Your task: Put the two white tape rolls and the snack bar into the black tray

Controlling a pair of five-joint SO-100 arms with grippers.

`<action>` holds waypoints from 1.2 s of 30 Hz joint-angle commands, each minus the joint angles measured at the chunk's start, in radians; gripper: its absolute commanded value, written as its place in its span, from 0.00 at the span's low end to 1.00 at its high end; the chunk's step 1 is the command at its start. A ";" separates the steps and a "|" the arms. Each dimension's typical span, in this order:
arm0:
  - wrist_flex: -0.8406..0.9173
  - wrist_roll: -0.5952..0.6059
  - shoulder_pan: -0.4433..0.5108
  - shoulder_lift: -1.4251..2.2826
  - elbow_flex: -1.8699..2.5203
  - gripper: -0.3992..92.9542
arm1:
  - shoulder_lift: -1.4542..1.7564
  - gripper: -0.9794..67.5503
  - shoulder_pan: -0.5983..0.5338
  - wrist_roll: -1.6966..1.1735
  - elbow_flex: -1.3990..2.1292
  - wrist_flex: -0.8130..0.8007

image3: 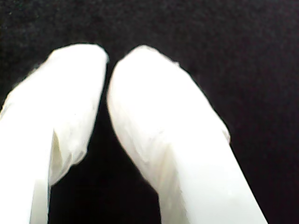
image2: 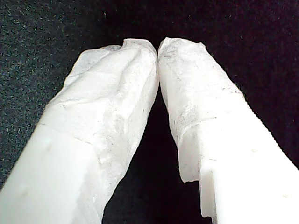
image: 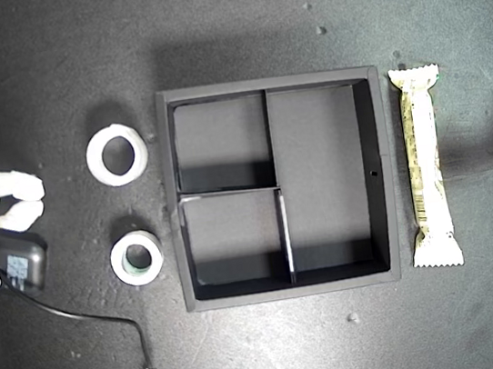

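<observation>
While both pincers pinch closed on nothing, snack bar (image: 426, 165) cream-green, crimped ends.

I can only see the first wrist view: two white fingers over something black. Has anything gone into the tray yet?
Observer: No. In the exterior view, all three compartments of the black tray are empty.
Operator: Where are the tape rolls, then?
Observer: The larger tape roll and the smaller tape roll lie outside the tray, on the exterior view's left of it.
Operator: And the snack bar?
Observer: The snack bar lies outside too, lengthwise along the tray's wall on the exterior view's right.
</observation>
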 commanded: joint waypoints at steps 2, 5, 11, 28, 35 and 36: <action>0.026 -0.202 0.066 0.051 0.058 0.01 | 0.006 0.01 0.103 -0.086 0.012 -0.049; 0.037 -0.207 0.052 0.051 0.058 0.01 | 0.006 0.01 0.098 -0.077 0.012 -0.025; 0.037 -0.218 0.054 0.051 0.058 0.01 | 0.006 0.01 0.097 -0.078 0.012 -0.002; -0.098 -0.350 0.215 0.048 0.058 0.00 | 0.006 0.01 0.110 -0.078 0.012 -0.313; -0.288 -0.172 0.282 0.044 0.048 0.00 | 0.006 0.01 0.120 0.227 0.012 -0.402; -0.327 -0.160 0.293 0.044 0.046 0.00 | 0.006 0.01 0.126 0.279 0.012 -0.402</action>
